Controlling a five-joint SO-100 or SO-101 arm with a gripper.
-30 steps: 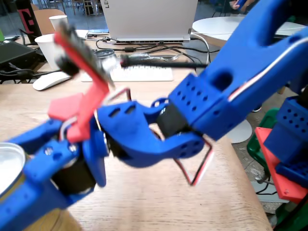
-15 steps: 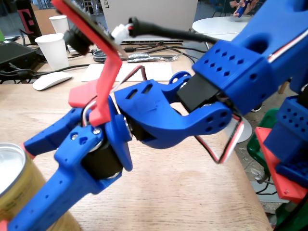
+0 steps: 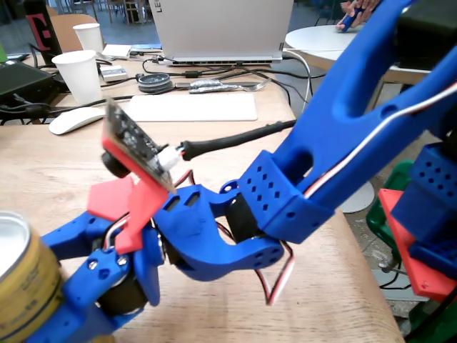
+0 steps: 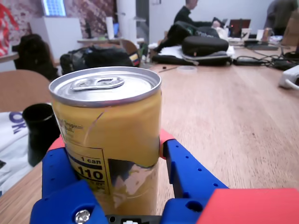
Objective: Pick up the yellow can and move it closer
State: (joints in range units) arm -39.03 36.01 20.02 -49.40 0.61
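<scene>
A blue robot arm (image 3: pixel 335 128) reaches down across a wooden bench (image 3: pixel 214 143), its claw (image 4: pixel 110 154) closed around the yellow can (image 4: pixel 110 140), which stands upright between the two blue fingers (image 4: pixel 187 172) in the wrist view, red pads touching its sides. The can's silver top with its pull tab faces up, and a yellow nutrition patch reading "1 can" and "110" shows on its lower wall. In the fixed view the can (image 3: pixel 21 279) sits at the bottom left corner, at the near end of the bench, only partly in frame; whether its base rests on the wood or hangs just above it cannot be told. A red bracket carrying a small camera board (image 3: pixel 136 153) rides on the wrist above the claw. Farther back in the fixed view stand two white paper cups (image 3: pixel 78 75), a white mouse (image 3: pixel 75 120), a white keyboard (image 3: pixel 191 107) and an open laptop (image 3: pixel 221 28) among cables. In the wrist view a black cup (image 4: pixel 41 130) stands just left of the can, and dark bags (image 4: pixel 203 46) lie well beyond on the long bench, where a seated person (image 4: pixel 187 14) works in the background.
</scene>
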